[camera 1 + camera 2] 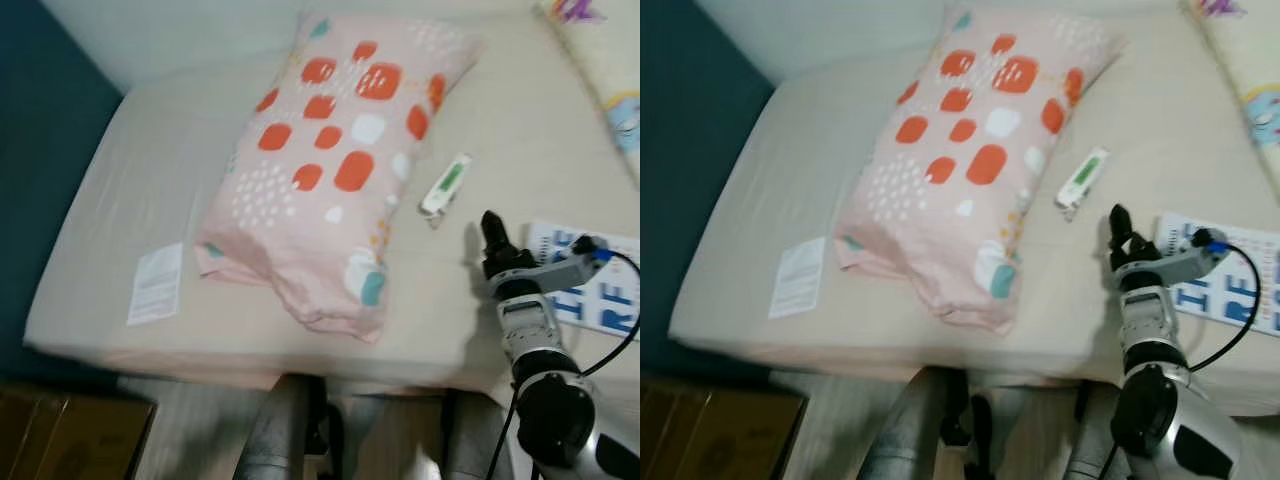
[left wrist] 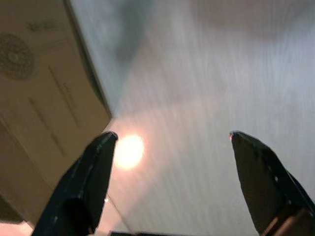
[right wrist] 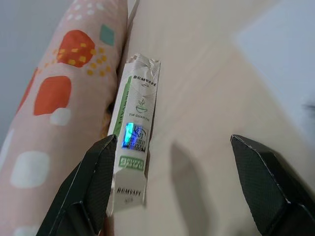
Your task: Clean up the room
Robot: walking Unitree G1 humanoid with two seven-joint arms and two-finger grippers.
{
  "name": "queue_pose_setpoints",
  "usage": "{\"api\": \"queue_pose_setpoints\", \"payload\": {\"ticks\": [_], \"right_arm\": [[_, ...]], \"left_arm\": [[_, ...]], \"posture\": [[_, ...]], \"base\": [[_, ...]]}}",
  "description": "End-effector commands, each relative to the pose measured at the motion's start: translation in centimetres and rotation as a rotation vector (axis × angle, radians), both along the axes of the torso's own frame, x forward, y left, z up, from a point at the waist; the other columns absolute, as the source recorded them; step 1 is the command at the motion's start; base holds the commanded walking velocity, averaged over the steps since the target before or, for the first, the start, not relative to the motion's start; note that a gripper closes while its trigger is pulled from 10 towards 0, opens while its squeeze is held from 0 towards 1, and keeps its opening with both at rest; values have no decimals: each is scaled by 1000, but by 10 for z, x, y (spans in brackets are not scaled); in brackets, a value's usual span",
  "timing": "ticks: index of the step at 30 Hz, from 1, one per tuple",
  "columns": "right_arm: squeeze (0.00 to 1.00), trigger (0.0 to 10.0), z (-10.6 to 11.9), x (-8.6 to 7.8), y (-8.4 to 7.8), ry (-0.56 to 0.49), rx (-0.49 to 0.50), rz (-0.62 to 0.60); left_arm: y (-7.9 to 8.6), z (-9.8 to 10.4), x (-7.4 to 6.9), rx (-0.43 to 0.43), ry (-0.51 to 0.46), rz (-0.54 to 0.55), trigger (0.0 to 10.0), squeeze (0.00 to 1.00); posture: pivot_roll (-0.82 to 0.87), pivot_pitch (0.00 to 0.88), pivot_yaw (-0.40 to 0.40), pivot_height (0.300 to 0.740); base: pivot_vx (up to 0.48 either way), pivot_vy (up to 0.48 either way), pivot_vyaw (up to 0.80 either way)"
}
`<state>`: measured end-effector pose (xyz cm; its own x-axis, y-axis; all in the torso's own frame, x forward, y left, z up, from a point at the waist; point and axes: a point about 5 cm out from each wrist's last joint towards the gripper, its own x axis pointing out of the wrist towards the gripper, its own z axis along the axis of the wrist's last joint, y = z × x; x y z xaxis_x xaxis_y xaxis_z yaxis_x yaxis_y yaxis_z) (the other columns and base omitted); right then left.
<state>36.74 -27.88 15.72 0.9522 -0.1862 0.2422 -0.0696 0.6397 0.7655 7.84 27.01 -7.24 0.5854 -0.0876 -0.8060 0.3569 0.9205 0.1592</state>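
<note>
Reaching: right tool [image 3: 170,191] hovers low over the bed [image 1: 120,200], its two black fingers spread wide with nothing between them, aimed at the small box [image 3: 133,162].
Small box: a slim white-and-green carton lying flat on the sheet, just beside the long edge of the pillow [image 1: 330,160], toward the bed's right half; in the right wrist view one finger stands right next to it, though I cannot tell whether it touches.
Progress: early, by my judgement; nothing is picked up yet, and the box, the printed sheet [image 1: 600,280] near the bed's right edge and the white label [image 1: 155,285] near the front left corner all lie loose on the bed.
Left to do: close on the box, lift it, carry it off, then deal with the remaining clutter.
Left tool [image 2: 170,187]: moves over the floor, fingers apart and empty, near a cardboard box [image 2: 34,93].
Containers: the cardboard box stands on the floor by the bed's front left corner; its contents cannot be seen.
</note>
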Motion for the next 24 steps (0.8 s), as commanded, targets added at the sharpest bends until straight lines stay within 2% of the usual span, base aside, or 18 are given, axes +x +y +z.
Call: {"api": "queue_pose_setpoints", "payload": {"ticks": [1, 2, 9, 14, 15, 18, 21, 23, 24], "right_arm": [[0, 10000, -14, -2, 7, 33, 55, 18], [0, 10000, -2, 3, 6, -6, 75, 15], [0, 10000, 18, 12, 14, -81, 83, 51], [0, 10000, 26, 16, 19, -98, 75, 78], [0, 10000, 35, 21, 24, -116, 71, 100], [0, 10000, 39, 23, 26, -123, 68, 109], [0, 10000, 46, 28, 33, -73, 30, 124], [0, 10000, 44, 33, 39, 46, -3, 103], [0, 10000, 44, 33, 39, 46, -3, 103]], "left_arm": [[12, 3, -15, 22, 33, 5, 10000, 0], [10, 11, -15, 14, 2, -35, 10000, 0], [14, 31, -27, 12, -33, -73, 10000, 0], [15, 38, -30, 11, -40, -83, 10000, 0], [13, 48, -31, 4, -55, -92, 10000, 0], [11, 52, -30, 0, -59, -94, 10000, 0], [9, 59, -30, -5, -64, -97, 10000, 0], [10, 64, -32, -6, -63, -96, 10000, 0], [10, 64, -32, -6, -63, -96, 10000, 0]], "posture": [[368, 576, 332, 623], [402, 601, 358, 623], [430, 629, 400, 623], [435, 637, 400, 623], [442, 649, 400, 623], [442, 649, 400, 623], [443, 659, 400, 623], [437, 668, 400, 623], [437, 668, 400, 623]], "base": [[0, 0, 0], [0, 0, 0], [0, 0, 0], [0, 0, 0], [0, 0, 0], [0, 0, 0], [0, 0, 0], [0, 0, 0], [0, 0, 0]]}}
